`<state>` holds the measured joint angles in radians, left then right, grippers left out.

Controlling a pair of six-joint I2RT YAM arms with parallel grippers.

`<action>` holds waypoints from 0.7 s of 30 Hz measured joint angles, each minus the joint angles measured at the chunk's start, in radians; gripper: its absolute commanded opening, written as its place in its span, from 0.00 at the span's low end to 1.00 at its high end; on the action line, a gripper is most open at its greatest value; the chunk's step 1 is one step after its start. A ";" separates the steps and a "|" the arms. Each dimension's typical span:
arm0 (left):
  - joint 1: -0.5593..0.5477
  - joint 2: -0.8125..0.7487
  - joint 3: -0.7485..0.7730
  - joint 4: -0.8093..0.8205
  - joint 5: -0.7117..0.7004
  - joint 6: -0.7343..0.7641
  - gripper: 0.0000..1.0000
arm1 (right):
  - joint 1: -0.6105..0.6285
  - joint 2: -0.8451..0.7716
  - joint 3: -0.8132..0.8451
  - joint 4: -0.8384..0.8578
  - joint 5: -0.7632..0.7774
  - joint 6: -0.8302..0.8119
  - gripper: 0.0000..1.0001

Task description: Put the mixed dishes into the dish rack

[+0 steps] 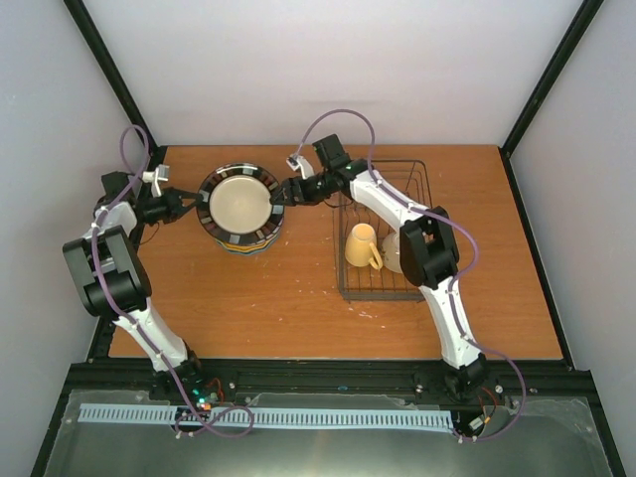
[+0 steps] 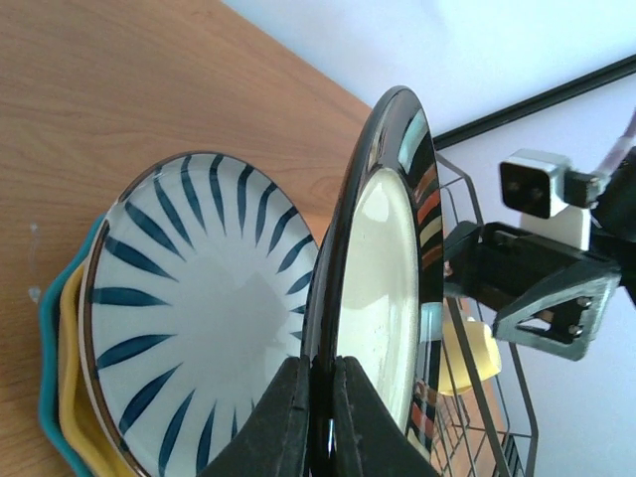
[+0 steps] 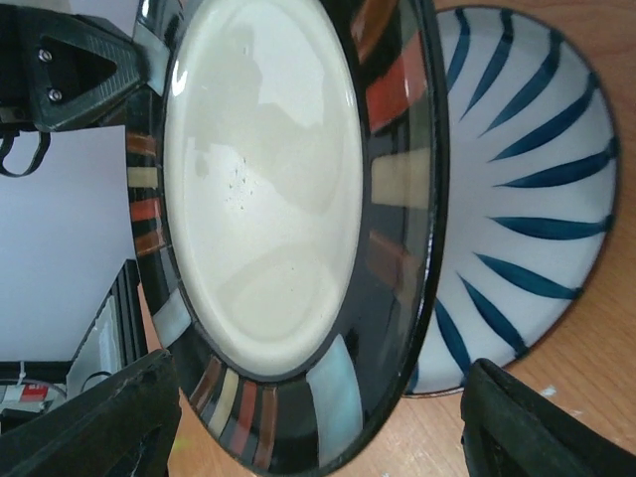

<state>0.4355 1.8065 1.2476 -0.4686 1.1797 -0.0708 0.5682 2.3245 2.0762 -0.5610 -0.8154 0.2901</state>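
The dark-rimmed cream plate (image 1: 238, 202) is held roughly flat above the stack of plates (image 1: 245, 243) at the table's middle back. My left gripper (image 1: 191, 205) is shut on its left rim; in the left wrist view both fingers (image 2: 288, 422) pinch the black rim (image 2: 393, 248). My right gripper (image 1: 281, 192) is open at the plate's right rim, its fingers (image 3: 104, 422) straddling the plate (image 3: 268, 199) without touching. The striped plate (image 2: 199, 308) tops the stack, also in the right wrist view (image 3: 527, 199), over a yellow plate (image 2: 72, 397) and a blue one (image 2: 48, 358). The wire dish rack (image 1: 373, 286) holds the yellow mug (image 1: 361, 245) and cream bowl (image 1: 394, 256).
The rack stands right of the stack, under my right arm (image 1: 417, 224). Black frame posts (image 1: 109, 79) rise at the back corners against white walls. The table's front edge (image 1: 328, 356) lies near the arm bases.
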 measured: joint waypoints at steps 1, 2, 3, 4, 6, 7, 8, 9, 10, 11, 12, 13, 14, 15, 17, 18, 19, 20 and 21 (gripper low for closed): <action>0.000 0.000 0.000 0.002 0.003 -0.002 0.01 | 0.005 0.007 0.003 0.003 -0.003 0.005 0.76; 0.000 0.000 0.000 0.008 0.012 -0.006 0.01 | 0.010 0.014 0.006 0.007 -0.008 0.009 0.76; 0.000 0.000 -0.001 0.014 0.020 -0.011 0.00 | 0.012 0.020 0.008 0.013 -0.011 0.014 0.76; 0.000 0.000 -0.004 0.024 0.027 -0.017 0.00 | 0.015 0.026 0.008 0.019 -0.016 0.021 0.76; 0.000 -0.002 -0.012 0.040 0.042 -0.029 0.01 | 0.019 0.039 0.014 0.038 -0.031 0.040 0.76; 0.000 -0.003 -0.016 0.047 0.046 -0.034 0.00 | 0.022 0.045 0.019 0.045 -0.039 0.049 0.75; 0.000 -0.005 -0.022 0.055 0.053 -0.042 0.01 | 0.022 0.053 0.026 0.054 -0.047 0.058 0.74; 0.000 -0.005 -0.026 0.060 0.060 -0.048 0.01 | 0.024 0.061 0.034 0.066 -0.058 0.069 0.72; 0.000 -0.005 -0.029 0.067 0.067 -0.053 0.01 | 0.026 0.070 0.045 0.080 -0.070 0.084 0.66; 0.000 -0.005 -0.031 0.071 0.071 -0.057 0.00 | 0.026 0.079 0.054 0.097 -0.084 0.098 0.49; 0.000 -0.005 -0.032 0.072 0.076 -0.060 0.00 | 0.027 0.087 0.064 0.116 -0.099 0.116 0.31; 0.000 -0.005 -0.032 0.076 0.083 -0.063 0.01 | 0.029 0.095 0.074 0.138 -0.115 0.129 0.10; 0.000 -0.005 -0.032 0.079 0.088 -0.066 0.01 | 0.032 0.105 0.090 0.168 -0.134 0.158 0.04; 0.000 -0.005 -0.032 0.086 0.090 -0.069 0.01 | 0.034 0.113 0.101 0.188 -0.134 0.185 0.03; 0.009 -0.006 -0.032 0.093 0.128 -0.069 0.01 | 0.034 0.125 0.117 0.223 -0.126 0.249 0.03; 0.011 -0.011 -0.031 0.101 0.134 -0.069 0.01 | 0.032 0.132 0.126 0.235 -0.133 0.275 0.03; 0.011 -0.013 -0.029 0.109 0.132 -0.070 0.04 | 0.032 0.135 0.129 0.248 -0.140 0.286 0.03; 0.011 -0.013 -0.027 0.111 0.133 -0.070 0.13 | 0.032 0.136 0.131 0.253 -0.142 0.295 0.03; 0.011 -0.013 -0.027 0.111 0.133 -0.070 0.19 | 0.032 0.136 0.133 0.251 -0.141 0.298 0.03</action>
<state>0.4465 1.7939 1.2209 -0.3580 1.3125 -0.1410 0.5999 2.4607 2.2089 -0.3096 -0.9562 0.5884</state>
